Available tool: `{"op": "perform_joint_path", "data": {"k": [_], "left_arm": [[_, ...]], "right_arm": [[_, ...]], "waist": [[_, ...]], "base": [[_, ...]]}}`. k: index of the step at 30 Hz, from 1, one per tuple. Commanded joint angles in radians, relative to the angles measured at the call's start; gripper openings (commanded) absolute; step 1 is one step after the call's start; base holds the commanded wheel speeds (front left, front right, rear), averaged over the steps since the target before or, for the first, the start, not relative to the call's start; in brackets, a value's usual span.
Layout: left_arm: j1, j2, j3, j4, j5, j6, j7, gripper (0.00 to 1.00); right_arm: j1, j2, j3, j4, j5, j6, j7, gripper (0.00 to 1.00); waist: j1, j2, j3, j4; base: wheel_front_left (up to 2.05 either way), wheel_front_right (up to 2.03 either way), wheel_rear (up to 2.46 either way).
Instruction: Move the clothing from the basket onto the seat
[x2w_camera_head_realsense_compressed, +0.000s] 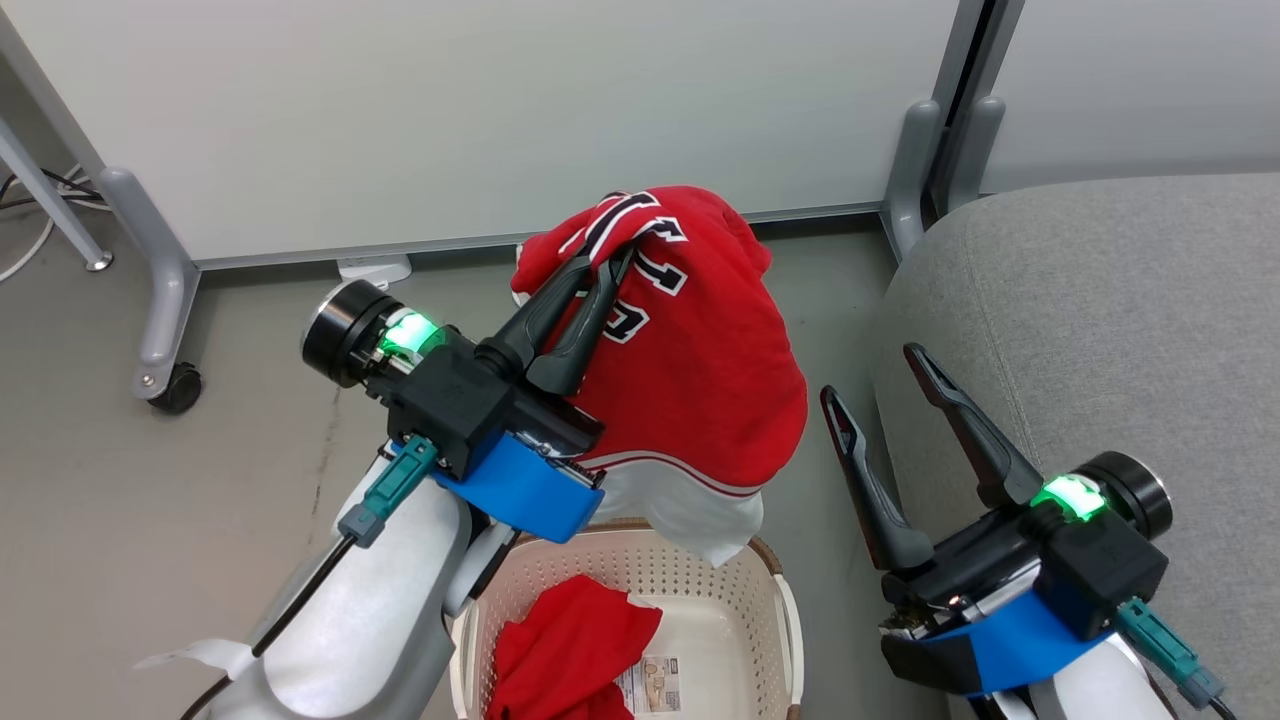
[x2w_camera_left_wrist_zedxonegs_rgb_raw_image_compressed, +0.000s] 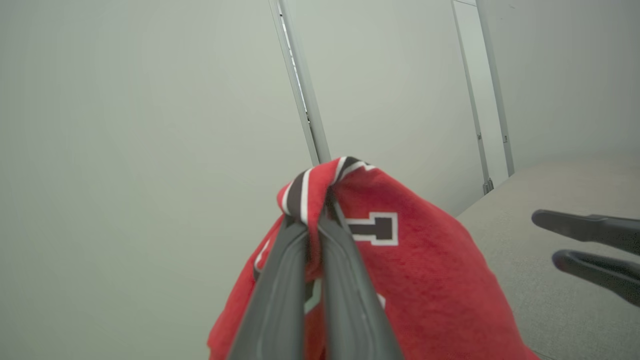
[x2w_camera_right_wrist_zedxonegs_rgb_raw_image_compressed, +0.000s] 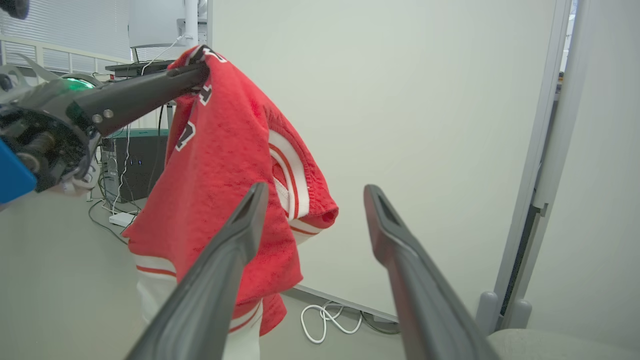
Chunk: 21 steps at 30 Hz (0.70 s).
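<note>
Basket (x2w_camera_head_realsense_compressed: 786, 610) runs off bottom edge, far rim partly behind hanging jersey (x2w_camera_head_realsense_compressed: 700, 380).

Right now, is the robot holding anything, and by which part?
Yes: the left gripper is shut on the red lettered garment, pinching a bunched fold by its striped trim; the rest hangs free. The right gripper is open, empty.
</note>
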Motion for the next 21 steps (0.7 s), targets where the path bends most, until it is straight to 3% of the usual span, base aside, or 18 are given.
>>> {"op": "perform_joint_path", "data": {"k": [1, 9, 21], "left_arm": [[0.008, -0.003, 0.001, 0.001, 0.006, -0.003, -0.005, 0.0], [0.007, -0.033, -0.031, 0.001, 0.022, -0.014, -0.005, 0.0], [0.001, -0.068, -0.095, -0.013, 0.037, -0.023, -0.005, 0.0]], "right_arm": [[-0.019, -0.011, 0.009, 0.003, 0.008, 0.0, 0.0, 1.0], [-0.123, -0.082, 0.148, 0.068, 0.058, 0.0, 0.0, 1.0], [-0.197, -0.091, 0.24, 0.18, 0.113, 0.0, 0.0, 1.0]], "waist": [[0.0, 0.0, 0.002, 0.002], [0.0, 0.0, 0.022, 0.03], [0.0, 0.0, 0.035, 0.066]], "base": [[0.0, 0.0, 0.0], [0.0, 0.0, 0.0], [0.0, 0.0, 0.0]]}}
